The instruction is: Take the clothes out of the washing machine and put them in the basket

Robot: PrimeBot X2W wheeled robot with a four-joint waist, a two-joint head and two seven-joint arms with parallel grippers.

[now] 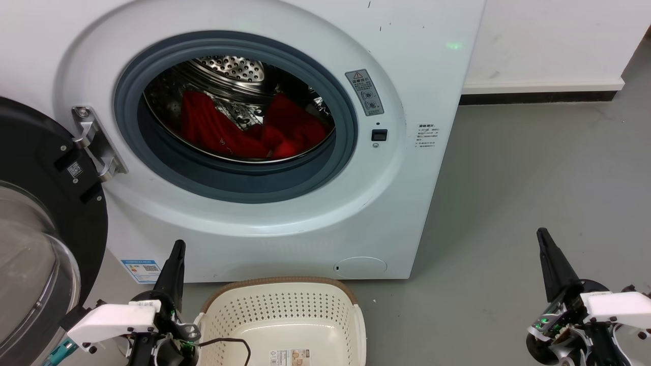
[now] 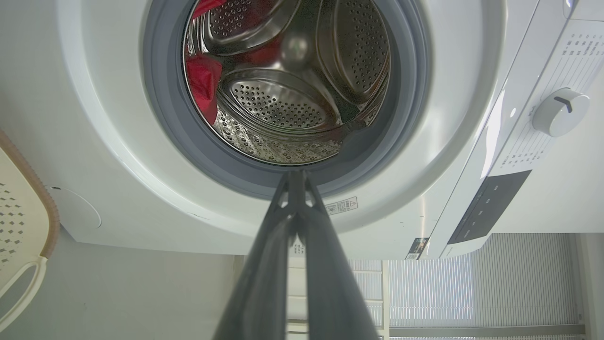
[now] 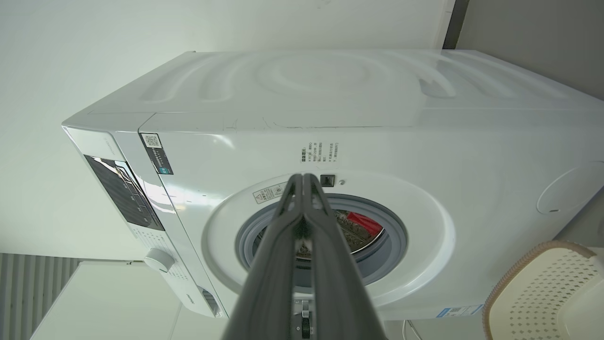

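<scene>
At the far left the washing machine's door (image 1: pixel 35 218) hangs swung open. Just right of it the left gripper (image 1: pixel 178 249) points up toward the machine's front, its two fingers pressed together with nothing in them. Beside that gripper the basket (image 1: pixel 277 281) sits on the floor (image 1: pixel 508 178), directly below the round opening. Higher up, inside the drum (image 1: pixel 231 68) of the washing machine (image 1: pixel 386 213), the clothes (image 1: pixel 213 129) lie in a red heap along the bottom. They are well above and beyond both grippers and touch neither. At the lower right the right gripper (image 1: pixel 543 236) stands over bare floor, well apart from the machine, its fingers likewise closed tip to tip on nothing.
</scene>
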